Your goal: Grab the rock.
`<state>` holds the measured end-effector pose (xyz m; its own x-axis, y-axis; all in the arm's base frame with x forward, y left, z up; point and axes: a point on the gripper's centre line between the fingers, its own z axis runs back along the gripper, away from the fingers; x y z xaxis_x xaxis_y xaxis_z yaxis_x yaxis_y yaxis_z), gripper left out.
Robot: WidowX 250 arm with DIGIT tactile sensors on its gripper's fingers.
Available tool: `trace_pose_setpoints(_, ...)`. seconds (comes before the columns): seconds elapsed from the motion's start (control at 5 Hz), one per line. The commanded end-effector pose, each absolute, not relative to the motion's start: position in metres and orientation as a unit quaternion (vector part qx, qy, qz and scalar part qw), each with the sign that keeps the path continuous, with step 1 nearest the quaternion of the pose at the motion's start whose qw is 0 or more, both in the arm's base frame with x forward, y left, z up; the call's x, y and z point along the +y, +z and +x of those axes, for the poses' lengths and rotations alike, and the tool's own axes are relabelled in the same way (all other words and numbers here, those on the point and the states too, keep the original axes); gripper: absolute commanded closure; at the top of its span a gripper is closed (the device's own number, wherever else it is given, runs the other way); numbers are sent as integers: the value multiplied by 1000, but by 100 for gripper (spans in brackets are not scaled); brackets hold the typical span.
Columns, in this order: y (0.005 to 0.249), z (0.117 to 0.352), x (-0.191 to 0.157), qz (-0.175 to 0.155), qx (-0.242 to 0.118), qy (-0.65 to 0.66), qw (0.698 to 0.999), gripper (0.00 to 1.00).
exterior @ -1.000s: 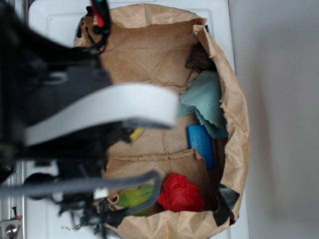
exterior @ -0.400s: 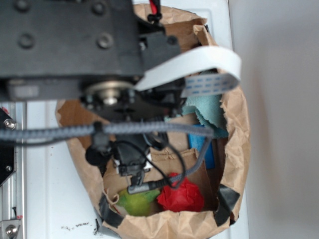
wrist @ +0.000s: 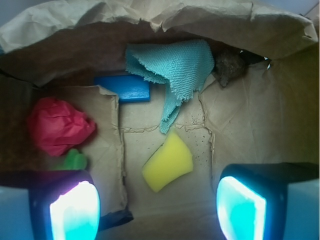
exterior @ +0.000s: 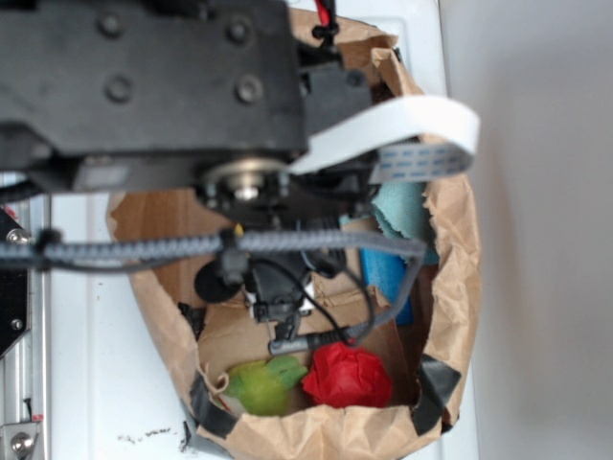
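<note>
Progress: so far only an approach; nothing gripped, reach and closing left to do.
Gripper (wrist: 157,205): fingers spread wide apart, empty, hovering above the yellow sponge (wrist: 167,162) inside the paper bag (wrist: 260,125).
Rock (wrist: 229,66): tucked in the far right corner of the bag floor, under the folded paper rim, just beside the teal cloth (wrist: 175,70), possibly touching its edge; hidden by the arm in the exterior view.
Rock axis: lumpy, no clear long axis; seemingly a little wider than tall, narrowing downward in the wrist view.
Other contents: blue block (wrist: 124,87), red crumpled ball (wrist: 57,125), green item (wrist: 72,160), all left of the rock.
Next, as a guess: forward and right, past the cloth, before closing.
</note>
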<state>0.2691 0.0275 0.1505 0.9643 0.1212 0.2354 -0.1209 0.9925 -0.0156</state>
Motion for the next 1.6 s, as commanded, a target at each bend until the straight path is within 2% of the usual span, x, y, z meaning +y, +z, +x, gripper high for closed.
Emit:
trace_pose_setpoints(0.0,143,282,46,-18,-154,62,986,0)
trace_pose_setpoints(0.2,133,290,53,-31,-150,52,987,0)
trace_pose_setpoints(0.6,102,306,59,-1,-130,46,990,0)
trace_pose_setpoints(0.8,94,316,64,11,-137,49,989,0)
trace_pose_setpoints(1.4,110,336,95,34,-171,72,982,0)
